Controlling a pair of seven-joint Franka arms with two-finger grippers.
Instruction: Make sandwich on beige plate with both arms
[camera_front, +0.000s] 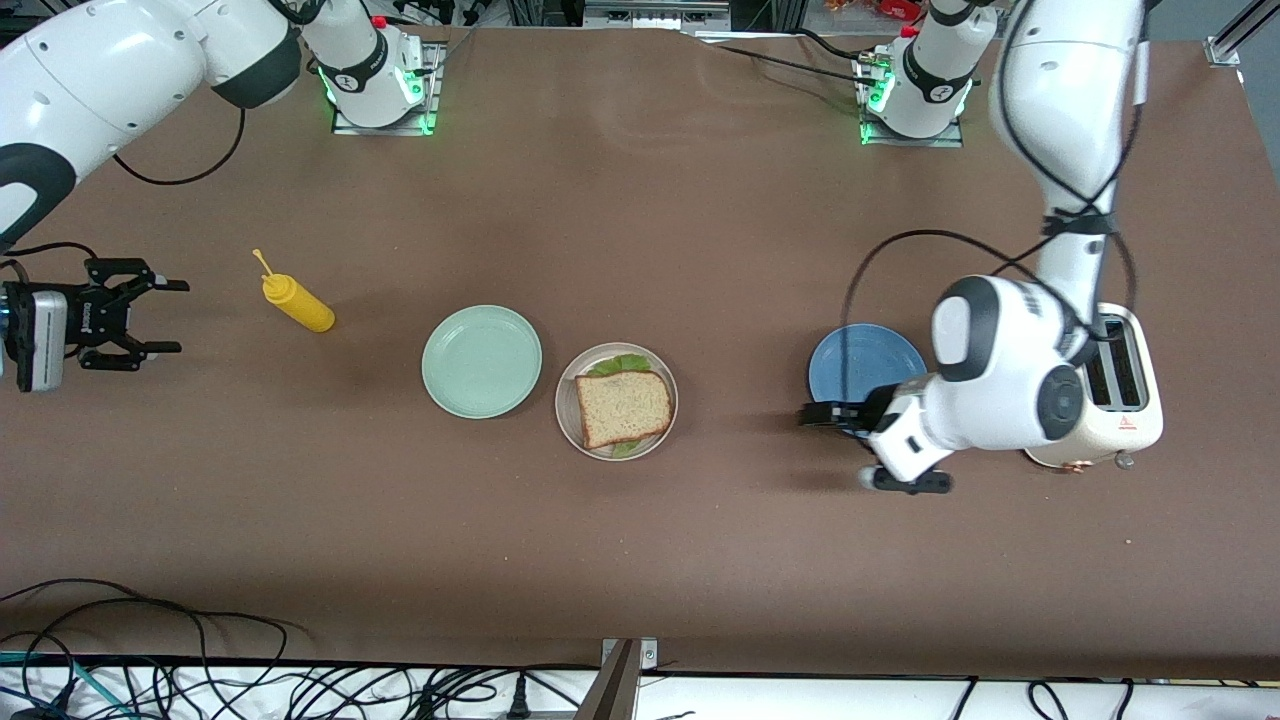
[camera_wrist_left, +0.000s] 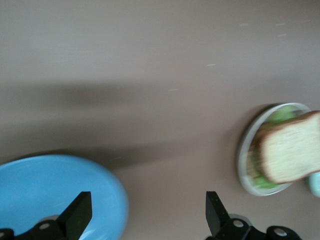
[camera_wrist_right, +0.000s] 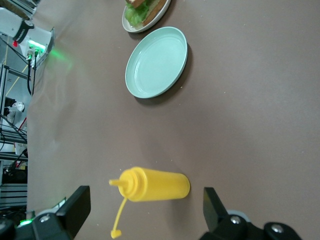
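Note:
The sandwich (camera_front: 623, 408) lies on the beige plate (camera_front: 565, 405) in the middle of the table, a speckled bread slice on top and green lettuce (camera_front: 620, 365) showing at its edges. In the left wrist view the sandwich (camera_wrist_left: 290, 147) and its plate (camera_wrist_left: 244, 155) lie well ahead of the fingers. My left gripper (camera_front: 835, 447) (camera_wrist_left: 147, 215) is open and holds nothing, over the table beside the blue plate, toward the sandwich. My right gripper (camera_front: 178, 317) (camera_wrist_right: 145, 207) is moving, open, at the right arm's end, with the yellow bottle just ahead of its fingertips.
A mint-green plate (camera_front: 481, 360) (camera_wrist_right: 156, 62) sits beside the beige plate toward the right arm's end. A yellow squeeze bottle (camera_front: 297, 302) (camera_wrist_right: 155, 184) lies on its side. The blue plate (camera_front: 866, 362) (camera_wrist_left: 50, 195) and a white toaster (camera_front: 1120, 390) stand at the left arm's end.

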